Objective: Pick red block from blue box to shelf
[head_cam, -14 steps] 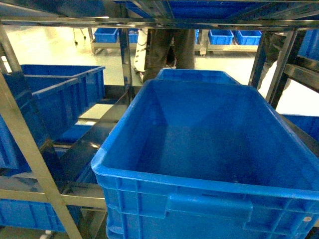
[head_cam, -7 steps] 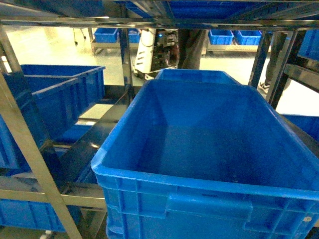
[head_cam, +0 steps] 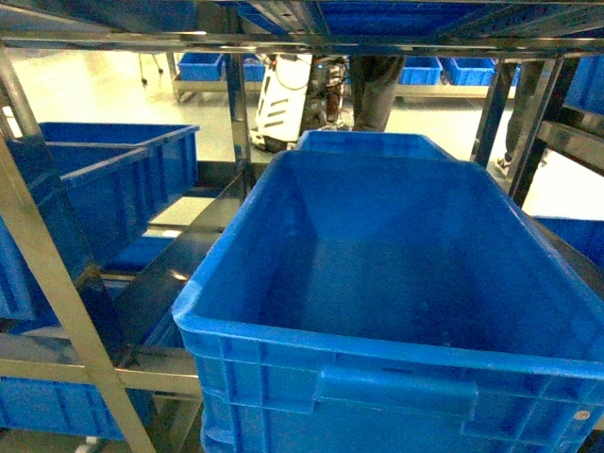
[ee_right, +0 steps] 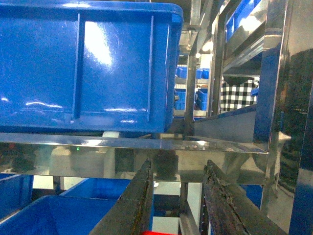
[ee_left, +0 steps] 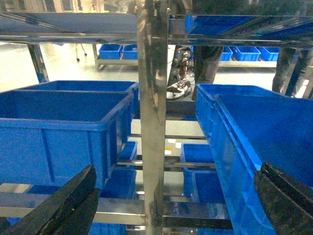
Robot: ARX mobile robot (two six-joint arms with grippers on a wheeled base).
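The right gripper (ee_right: pixel 178 205) has its fingers a little apart, pointing up toward 12 o'clock. A tiny bit of the red block (ee_right: pixel 157 233) peeks out at 6 o'clock; which way it points is hidden. The left gripper (ee_left: pixel 171 205) is wide open, facing the shelf (ee_left: pixel 152 98).

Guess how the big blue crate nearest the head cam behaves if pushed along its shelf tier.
The big blue crate looks empty, so it is probably light for its bulk. Its ribbed front and thick rim suggest it stays stiff rather than flexing. On the shiny steel shelf it would likely slide easily; its wide, low shape makes tipping unlikely.
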